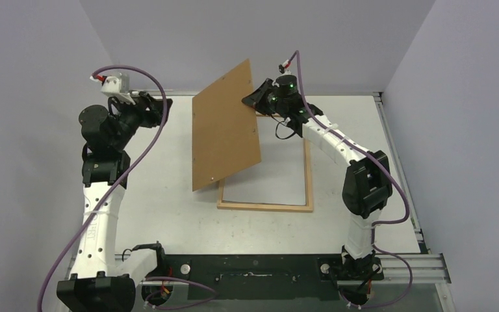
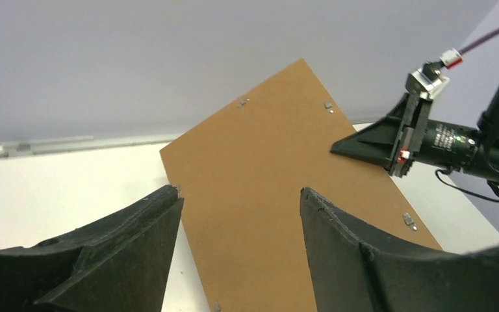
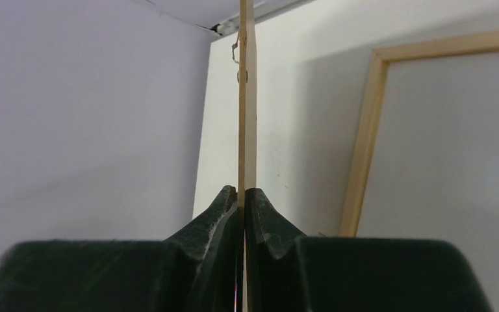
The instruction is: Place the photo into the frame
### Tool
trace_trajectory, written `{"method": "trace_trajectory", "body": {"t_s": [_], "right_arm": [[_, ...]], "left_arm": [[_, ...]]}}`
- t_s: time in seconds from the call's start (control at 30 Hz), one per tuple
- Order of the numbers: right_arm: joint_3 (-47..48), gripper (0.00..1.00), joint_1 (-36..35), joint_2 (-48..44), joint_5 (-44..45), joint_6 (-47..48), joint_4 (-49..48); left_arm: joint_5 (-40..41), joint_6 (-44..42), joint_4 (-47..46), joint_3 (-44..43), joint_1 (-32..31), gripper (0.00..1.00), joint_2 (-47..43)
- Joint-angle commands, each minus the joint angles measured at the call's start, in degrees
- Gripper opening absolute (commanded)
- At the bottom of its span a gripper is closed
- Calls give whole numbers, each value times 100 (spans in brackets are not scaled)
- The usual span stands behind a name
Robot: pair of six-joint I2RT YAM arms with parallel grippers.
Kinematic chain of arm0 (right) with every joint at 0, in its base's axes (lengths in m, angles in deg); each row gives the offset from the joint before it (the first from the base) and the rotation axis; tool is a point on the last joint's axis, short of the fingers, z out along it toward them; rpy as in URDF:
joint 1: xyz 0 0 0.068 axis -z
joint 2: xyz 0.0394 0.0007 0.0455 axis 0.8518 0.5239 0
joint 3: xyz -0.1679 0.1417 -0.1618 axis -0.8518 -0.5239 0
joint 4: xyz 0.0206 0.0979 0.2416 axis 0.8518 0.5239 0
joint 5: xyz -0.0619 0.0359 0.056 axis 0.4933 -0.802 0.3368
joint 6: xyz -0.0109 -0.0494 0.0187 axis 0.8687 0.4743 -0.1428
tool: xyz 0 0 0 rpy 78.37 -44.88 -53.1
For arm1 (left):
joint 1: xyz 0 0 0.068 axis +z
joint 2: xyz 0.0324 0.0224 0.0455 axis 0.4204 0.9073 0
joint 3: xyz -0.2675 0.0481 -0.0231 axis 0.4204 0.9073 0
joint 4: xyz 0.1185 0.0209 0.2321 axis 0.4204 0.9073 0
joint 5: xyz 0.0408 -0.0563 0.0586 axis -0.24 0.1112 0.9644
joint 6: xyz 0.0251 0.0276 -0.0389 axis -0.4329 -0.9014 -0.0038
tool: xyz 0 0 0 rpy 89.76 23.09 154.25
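Top external, read from the left: shows the left gripper (image 1: 164,105) at the far left of the table (image 1: 162,201), fingers spread wide and holding nothing, aimed rightward at the brown backing board (image 1: 226,127); confirms from the left wrist that the board's face, with its small metal clips (image 2: 408,221), lies just ahead of those fingers, near but not touched; finds the board lifted and tilted, long axis going from a low near corner just beside the left rail of the frame (image 1: 265,206) up to a high far corner; finds the right gripper (image 1: 253,99) closed flat on the far right edge of that board, seen edge-on and upright from the right wrist; locates the frame flat on the table, partly under the board, long axis running near to far; cannot tell where the photo is: shows only a pale area inside the frame, maybe a white back, maybe bare table, and no blue print anywhere; judges the frame opening to lie right of and below the left gripper, nearer to the busy right arm; leaves open room left of the frame for laying the board down, less on the right toward the table edge.
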Motion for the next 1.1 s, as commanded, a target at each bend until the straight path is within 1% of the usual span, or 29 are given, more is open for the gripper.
{"method": "trace_trajectory", "body": {"t_s": [0.0,0.07,0.17,0.23,0.33,0.37,0.47,0.6,0.63,0.7,0.8,0.83,0.87,0.93,1.0,1.07], "right_arm": [[-363,0,219,-717,-103,-630,-430],[-620,0,379,-889,-133,-665,-442],[-1076,0,692,-1169,-225,-737,-748],[-1383,0,903,-1318,-370,-860,-1093],[-1740,0,1221,-1482,-686,-981,-1625],[-1801,0,1301,-1544,-769,-884,-1725],[-1947,0,1520,-1760,-865,-483,-1581],[-2411,0,1987,-2067,-1203,-352,-1784],[-2526,0,2121,-2120,-1322,-340,-1857],[-2785,0,2401,-2180,-1662,-393,-2141],[-3166,0,2675,-2187,-2156,-795,-2775],[-3243,0,2728,-2185,-2254,-888,-2873],[-3294,0,2758,-2196,-2323,-906,-2920],[-3357,0,2771,-2257,-2324,-721,-2729],[-3374,0,2772,-2269,-2284,-427,-2382],[-3420,0,2772,-2264,-2263,-315,-2243]], "left_arm": [[690,262,452,116,-4,67,245],[804,294,474,352,7,68,343],[788,474,194,774,14,74,381],[845,692,17,1000,30,80,411],[907,958,-138,1243,81,96,627],[939,1025,-177,1306,80,97,692],[940,1149,-325,1522,93,97,891],[388,1354,-1250,1997,23,97,1043],[313,1381,-1277,2036,-38,97,1110],[208,1337,-1082,1916,-149,97,1349],[61,1334,-659,1643,-320,89,1877],[-54,1381,-574,1552,-328,85,2095],[-163,1446,-482,1432,-467,82,2288],[-363,1522,-364,1239,-645,80,2682],[-393,1510,-151,1007,-818,79,3080],[-413,1501,51,754,-956,79,3363]]}}
